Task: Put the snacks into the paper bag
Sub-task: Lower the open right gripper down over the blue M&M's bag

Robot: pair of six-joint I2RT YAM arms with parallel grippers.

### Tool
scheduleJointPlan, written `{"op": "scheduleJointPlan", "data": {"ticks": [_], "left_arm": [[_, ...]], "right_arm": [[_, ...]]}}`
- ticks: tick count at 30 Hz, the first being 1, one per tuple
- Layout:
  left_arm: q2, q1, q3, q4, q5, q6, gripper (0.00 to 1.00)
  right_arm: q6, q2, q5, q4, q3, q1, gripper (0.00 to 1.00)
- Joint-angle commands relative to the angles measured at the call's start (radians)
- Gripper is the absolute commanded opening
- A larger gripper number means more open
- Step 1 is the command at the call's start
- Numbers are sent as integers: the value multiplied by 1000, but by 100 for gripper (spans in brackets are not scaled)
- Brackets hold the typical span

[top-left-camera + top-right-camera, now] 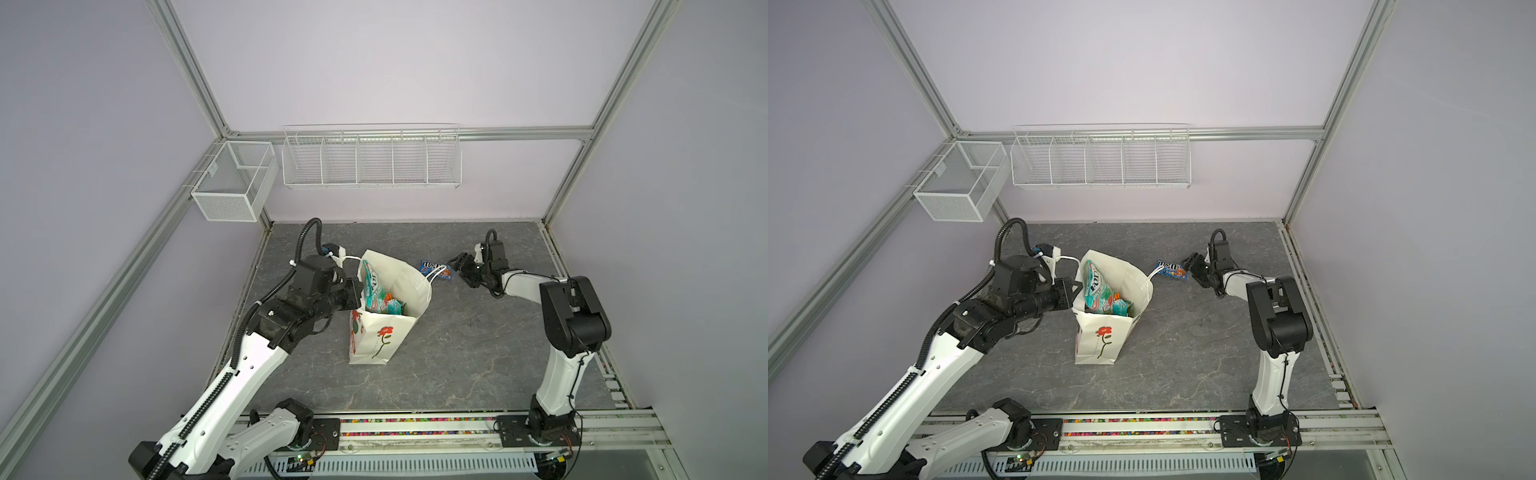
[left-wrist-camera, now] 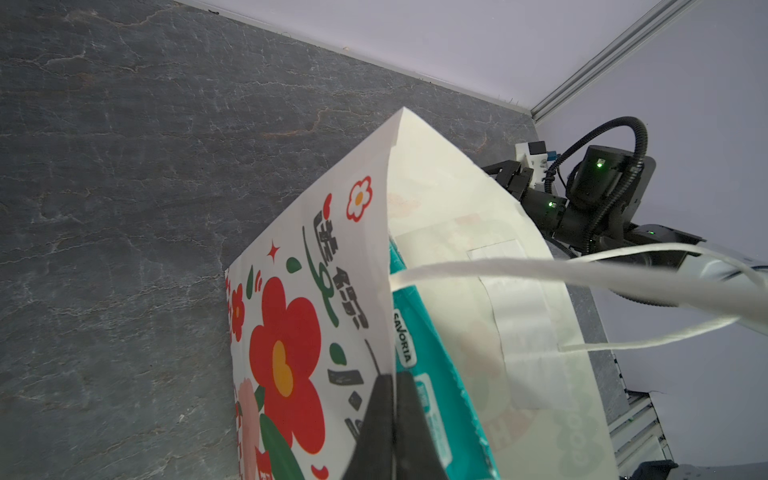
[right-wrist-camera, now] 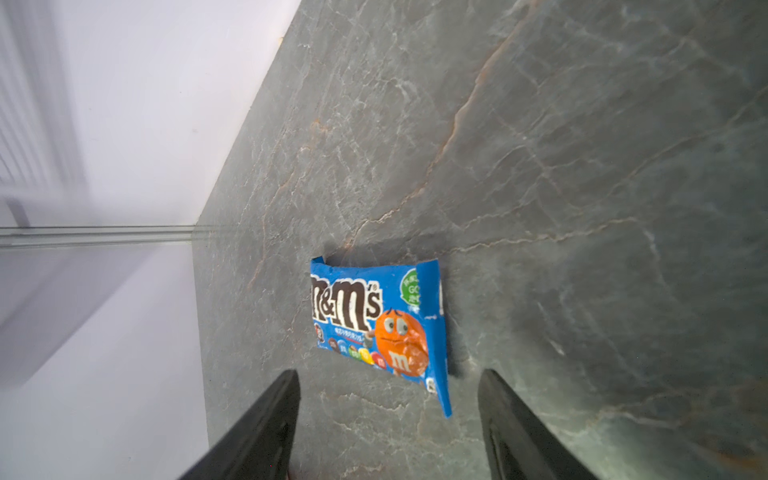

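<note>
- paper bag (image 1: pixel 384 336): matt white paper, smooth, with flat printed flowers; handles (image 2: pixel 540 266) of soft white cord.
- M&M's pack (image 3: pixel 374 324): glossy blue film, crinkled.
- teal bag (image 2: pixel 428 361): shiny plastic film.
- table (image 1: pixel 457 357): grey stone-look, veined, dull sheen.
- wire baskets (image 1: pixel 370 162): white-coated metal wire.

You've got a white paper bag (image 1: pixel 374 347) w/ red flower, green stem on front; side panel has red flowers w/ yellow centres, black lettering. Inside: teal bag (image 1: pixel 371 286) w/ white-pink print, orange bag (image 1: pixel 387 296). M&M's pack (image 3: pixel 374 316): blue, orange character, brown-white logo. Surface (image 1: pixel 457 353): dark grey, pale & rust veins.
</note>
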Motion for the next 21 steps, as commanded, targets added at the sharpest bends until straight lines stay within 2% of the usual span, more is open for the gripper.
{"op": "scheduleJointPlan", "data": {"ticks": [1,13,21], "left_arm": [[-21,4,7,87,6,8,0],[-13,4,-4,94,4,7,0],[-8,4,-6,99,4,8,0]], "right_arm": [[44,29,-21,73,-24,-6,70],[97,88,-61,265,-75,-6,69],[196,137,-48,535,-162,-40,69]]}}
